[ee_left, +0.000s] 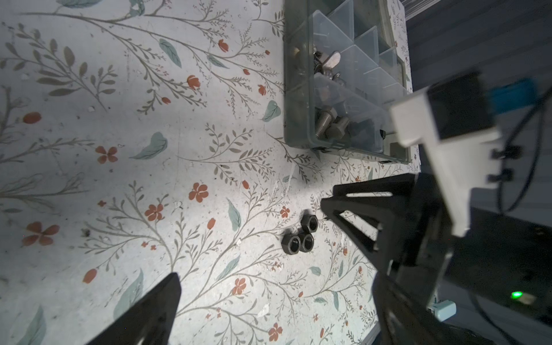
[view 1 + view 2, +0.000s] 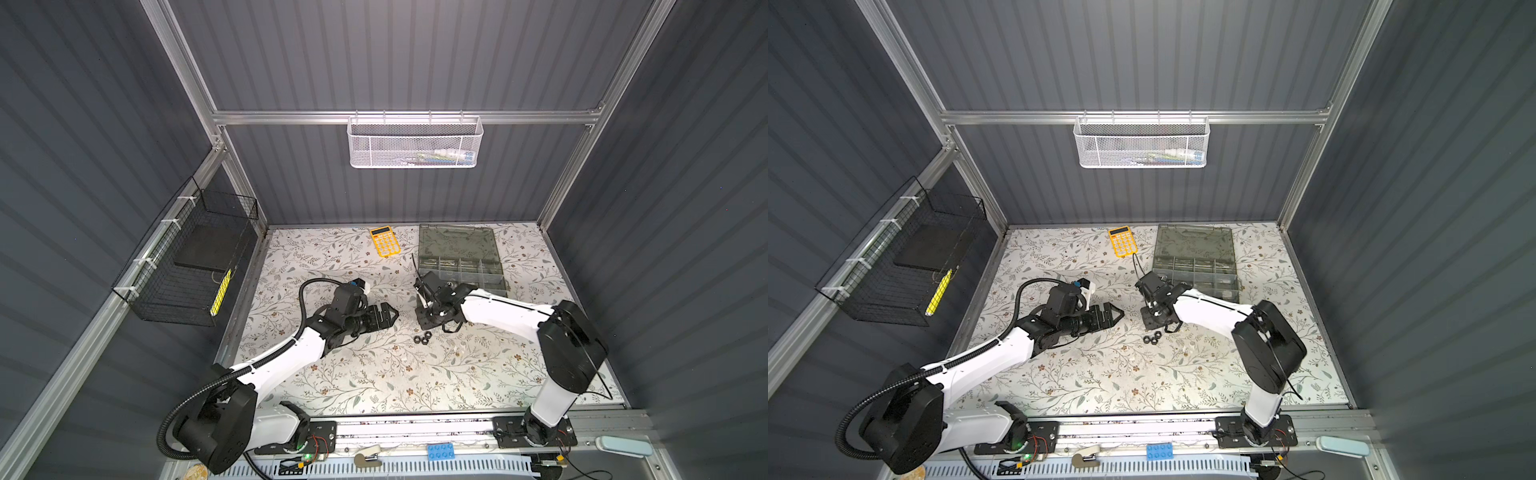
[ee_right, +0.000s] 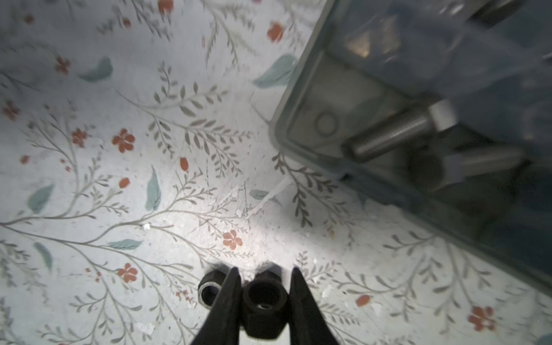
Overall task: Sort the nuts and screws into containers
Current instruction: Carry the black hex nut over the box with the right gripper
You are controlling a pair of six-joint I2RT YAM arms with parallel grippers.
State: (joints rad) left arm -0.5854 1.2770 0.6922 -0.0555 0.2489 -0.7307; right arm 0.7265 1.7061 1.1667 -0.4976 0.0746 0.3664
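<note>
Only in the right wrist view is a black nut (image 3: 264, 298) seen pinched in the nearly closed right tool (image 3: 264, 270). The left tool (image 2: 390, 314) is spread wide, empty.

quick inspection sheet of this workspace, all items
surface: floral mat, scuffed
job's things: three black nuts on mat; screws, wing nuts in organizer
clutter: calculator
grippers: left gripper open, clear of nuts; right gripper closed round one nut
cables: black conduit looped on left arm; thin wire by right wrist
surroundings: white basket, black wire basket on walls
</note>
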